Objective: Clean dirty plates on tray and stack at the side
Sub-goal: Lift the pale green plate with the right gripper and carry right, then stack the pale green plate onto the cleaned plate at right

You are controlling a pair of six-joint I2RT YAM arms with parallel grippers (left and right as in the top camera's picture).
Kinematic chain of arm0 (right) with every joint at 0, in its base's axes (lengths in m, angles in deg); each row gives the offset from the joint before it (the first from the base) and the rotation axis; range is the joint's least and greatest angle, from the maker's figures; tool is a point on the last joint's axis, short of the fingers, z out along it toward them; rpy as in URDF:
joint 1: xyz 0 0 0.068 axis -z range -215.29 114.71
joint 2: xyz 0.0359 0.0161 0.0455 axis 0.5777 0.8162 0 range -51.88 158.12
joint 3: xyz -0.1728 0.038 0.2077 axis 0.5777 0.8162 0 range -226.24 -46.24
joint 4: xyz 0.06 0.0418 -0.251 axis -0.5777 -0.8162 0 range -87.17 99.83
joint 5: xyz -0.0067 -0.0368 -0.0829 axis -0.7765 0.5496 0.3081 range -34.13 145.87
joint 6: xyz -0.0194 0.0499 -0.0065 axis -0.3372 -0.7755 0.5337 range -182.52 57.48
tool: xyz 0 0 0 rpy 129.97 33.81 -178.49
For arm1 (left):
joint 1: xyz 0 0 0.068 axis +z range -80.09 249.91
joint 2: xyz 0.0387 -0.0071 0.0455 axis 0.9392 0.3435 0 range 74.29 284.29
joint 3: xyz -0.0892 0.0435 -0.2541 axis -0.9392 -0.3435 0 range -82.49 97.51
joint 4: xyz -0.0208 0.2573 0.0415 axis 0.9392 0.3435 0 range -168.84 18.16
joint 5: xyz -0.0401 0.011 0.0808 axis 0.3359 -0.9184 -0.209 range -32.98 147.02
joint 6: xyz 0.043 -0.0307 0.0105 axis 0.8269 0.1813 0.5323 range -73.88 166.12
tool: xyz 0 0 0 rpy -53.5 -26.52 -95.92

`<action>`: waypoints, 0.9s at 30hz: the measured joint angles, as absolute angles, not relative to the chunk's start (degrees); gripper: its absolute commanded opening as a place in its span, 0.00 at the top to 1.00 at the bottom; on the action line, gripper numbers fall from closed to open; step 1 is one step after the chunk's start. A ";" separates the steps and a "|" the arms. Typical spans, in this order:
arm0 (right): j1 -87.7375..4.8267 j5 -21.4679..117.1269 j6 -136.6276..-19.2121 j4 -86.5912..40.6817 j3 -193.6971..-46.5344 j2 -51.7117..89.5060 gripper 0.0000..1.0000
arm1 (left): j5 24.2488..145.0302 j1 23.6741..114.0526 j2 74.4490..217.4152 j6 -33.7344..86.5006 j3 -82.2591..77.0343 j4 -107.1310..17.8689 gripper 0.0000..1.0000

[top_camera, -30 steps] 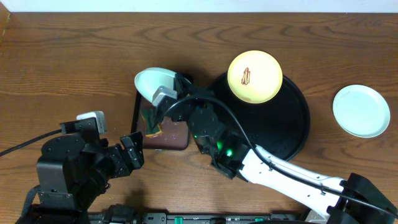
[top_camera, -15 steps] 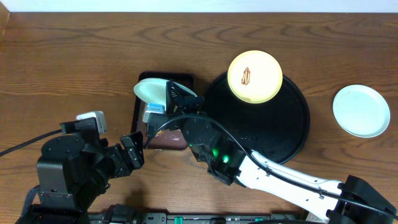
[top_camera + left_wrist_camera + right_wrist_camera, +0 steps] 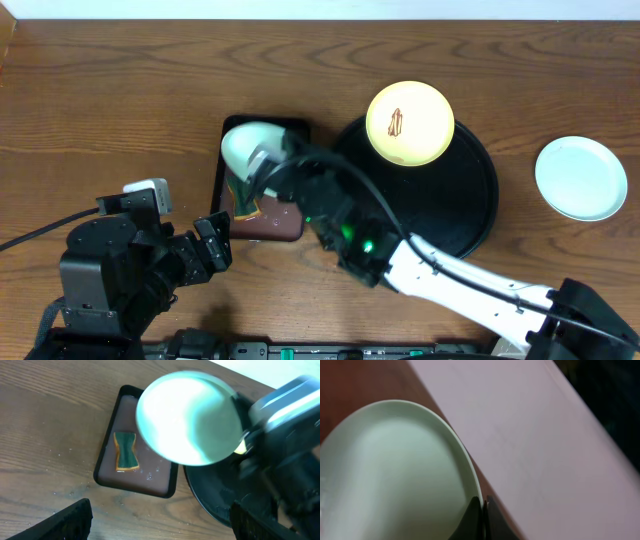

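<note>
The right wrist view showed the right claw (image 3: 483, 509) pinching the rim of the mint plate (image 3: 395, 475); the left claw (image 3: 161, 519) gaped wide.

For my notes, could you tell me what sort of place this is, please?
Probably a robot lab bench staged for dishwashing: brown wooden table, large round black tray holding a smeared pale yellow plate, and a green-and-orange sponge in a rectangular dark-brown tray.

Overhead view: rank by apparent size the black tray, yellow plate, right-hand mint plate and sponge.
1. black tray
2. yellow plate and right-hand mint plate: too alike to rank
3. sponge, smallest, partly hidden
</note>
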State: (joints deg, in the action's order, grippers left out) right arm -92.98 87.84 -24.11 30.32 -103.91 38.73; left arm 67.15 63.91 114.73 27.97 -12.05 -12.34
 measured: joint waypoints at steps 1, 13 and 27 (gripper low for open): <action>-91.52 87.99 -28.63 30.30 -103.91 38.36 0.99 | 67.15 63.91 114.73 27.97 -12.05 -12.36 0.12; -77.22 71.69 -69.50 7.28 -104.15 32.52 0.99 | 67.13 63.91 114.82 27.97 -12.08 -12.21 0.12; -20.09 36.43 -97.70 -14.81 -104.35 23.00 0.99 | 66.96 63.91 114.95 27.97 -12.08 -12.21 0.11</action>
